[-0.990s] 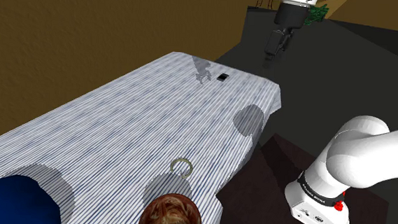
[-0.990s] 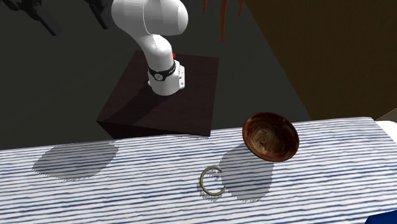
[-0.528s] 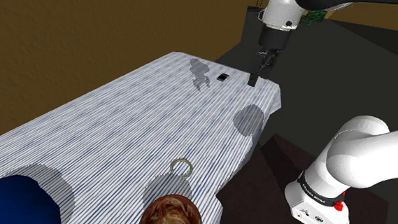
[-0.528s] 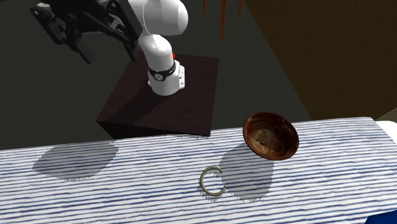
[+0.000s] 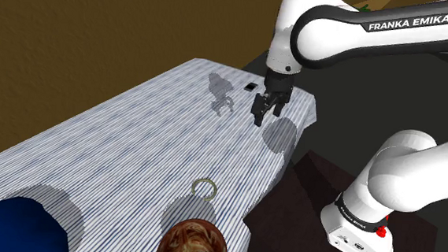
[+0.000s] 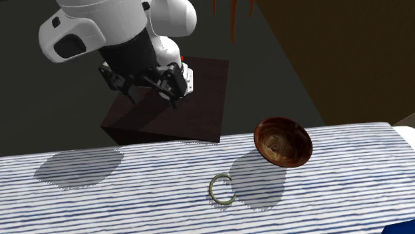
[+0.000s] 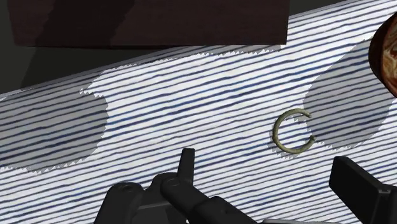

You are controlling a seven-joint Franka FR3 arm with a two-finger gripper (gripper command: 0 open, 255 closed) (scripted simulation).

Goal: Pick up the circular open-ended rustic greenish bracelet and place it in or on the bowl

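1 greenish open-ended ring bracelet (image 6: pixel 222 188) is lying flat on the blue-and-white striped table (image 5: pixel 135 140), near 1 brown wooden bowl (image 6: pixel 283 141) that is showing a bare inside. 1 black gripper (image 5: pixel 265 115) is hanging well apart from them, with its 2 fingers standing apart.

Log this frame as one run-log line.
phase: pre-grasp | gripper: open, empty, above striped table | bracelet: flat on table, beside bowl, untouched | bowl: no bracelet inside

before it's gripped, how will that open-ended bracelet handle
The bracelet is a thin ring lying flat on the striped cloth, so it probably feels light and may slide rather than roll. Its open gap suggests it could flex slightly if pinched across.
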